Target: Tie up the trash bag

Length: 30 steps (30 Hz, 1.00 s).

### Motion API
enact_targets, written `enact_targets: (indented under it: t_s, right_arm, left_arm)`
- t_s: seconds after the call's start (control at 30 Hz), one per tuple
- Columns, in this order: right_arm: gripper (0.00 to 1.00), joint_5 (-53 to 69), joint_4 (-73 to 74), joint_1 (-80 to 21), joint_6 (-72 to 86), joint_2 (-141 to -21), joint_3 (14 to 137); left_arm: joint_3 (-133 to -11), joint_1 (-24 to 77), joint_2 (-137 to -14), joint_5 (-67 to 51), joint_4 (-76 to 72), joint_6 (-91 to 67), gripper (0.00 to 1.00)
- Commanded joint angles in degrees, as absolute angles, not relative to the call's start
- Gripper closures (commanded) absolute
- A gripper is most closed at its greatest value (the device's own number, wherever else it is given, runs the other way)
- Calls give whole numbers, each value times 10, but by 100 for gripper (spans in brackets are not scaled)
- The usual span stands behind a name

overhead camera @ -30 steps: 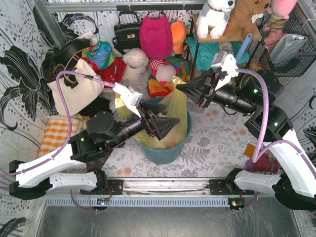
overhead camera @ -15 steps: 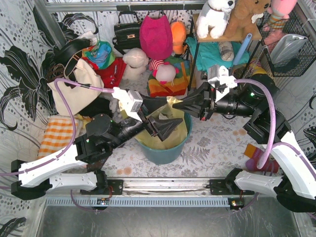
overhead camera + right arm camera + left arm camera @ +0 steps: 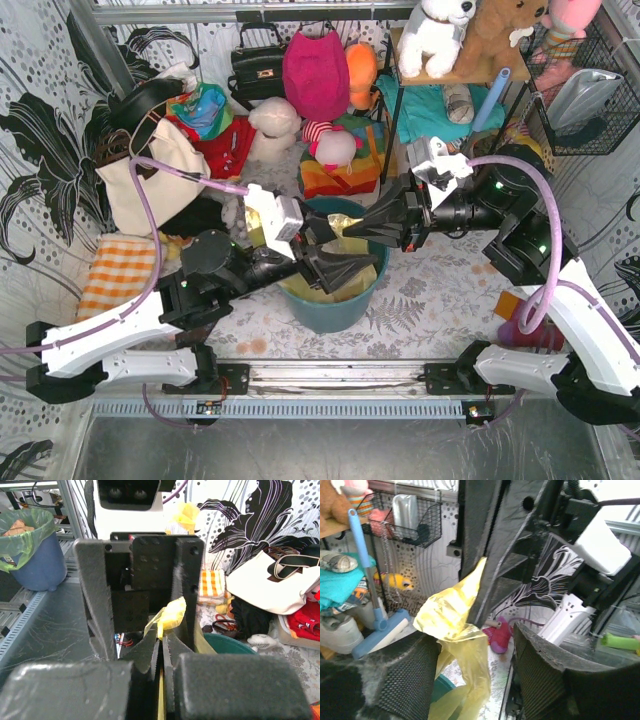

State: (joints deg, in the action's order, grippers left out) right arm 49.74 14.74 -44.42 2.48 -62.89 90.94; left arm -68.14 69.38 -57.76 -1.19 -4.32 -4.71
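Thin, crinkly yellow-green plastic trash bag [image 3: 362, 276] sitting in the teal round bin [image 3: 330, 312], unknotted, one flap raised above the bin and pinched tight by the right gripper [image 3: 161, 645], with the left gripper [image 3: 475, 655] gaping wide around it; judged early, all knotting ahead.

Left arm [image 3: 110, 335] and right arm [image 3: 595, 320]: white moulded link shells between black cylindrical joint housings. Black base blocks [image 3: 222, 378] bolted to a silver rail [image 3: 340, 375]. Left lilac cable [image 3: 200, 178] looped out from the wrist; right lilac cable [image 3: 548, 250] arched over the forearm. White boxy left camera housing [image 3: 272, 215] and right camera housing [image 3: 435, 165] at the wrists. Left gripper [image 3: 472, 637]: black wedge-shaped fingers, mesh-textured inner pad, scuffed whitish edges. Right gripper [image 3: 161, 652]: matt black blocks tapering to thin tips, round screw holes in the flat finger plates.
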Motion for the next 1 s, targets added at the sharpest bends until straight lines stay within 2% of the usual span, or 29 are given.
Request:
enact_targets:
  t_s: [0.0,0.1,0.23,0.43,0.47,0.53,0.6,0.67,0.8,0.97]
  right_arm:
    - [100,521,127,-443,34,-629,918]
    - [100,514,116,-443,38,-626,917]
    - [100,520,95,-443,48,-624,917]
    - [97,519,86,-443,56,-623,918]
    - [89,517,86,-442,55,-620,918]
    - [57,508,88,-442,50,-613,914]
    - [45,492,95,-442,39,-605,907]
    - [44,475,105,-443,29,-598,899]
    - [48,471,104,-442,31,-585,877]
    - [63,464,94,-442,40,-576,849]
  left_arm:
    - [-680,696,-552,-57,-79,-31,40]
    - [-681,696,-550,-57,-65,-29,51]
    - [-678,696,-551,-64,-57,-31,62]
    - [-682,696,-556,-72,-61,-36,91]
    - [-682,696,-556,-72,-61,-36,98]
    - [-681,696,-555,-71,-64,-37,100]
    - [-679,696,-554,-73,-66,-38,100]
    - [-680,696,-555,-74,-67,-38,100]
    - [-678,696,-551,-75,-69,-39,100]
    - [-671,696,-541,-73,-79,-42,100]
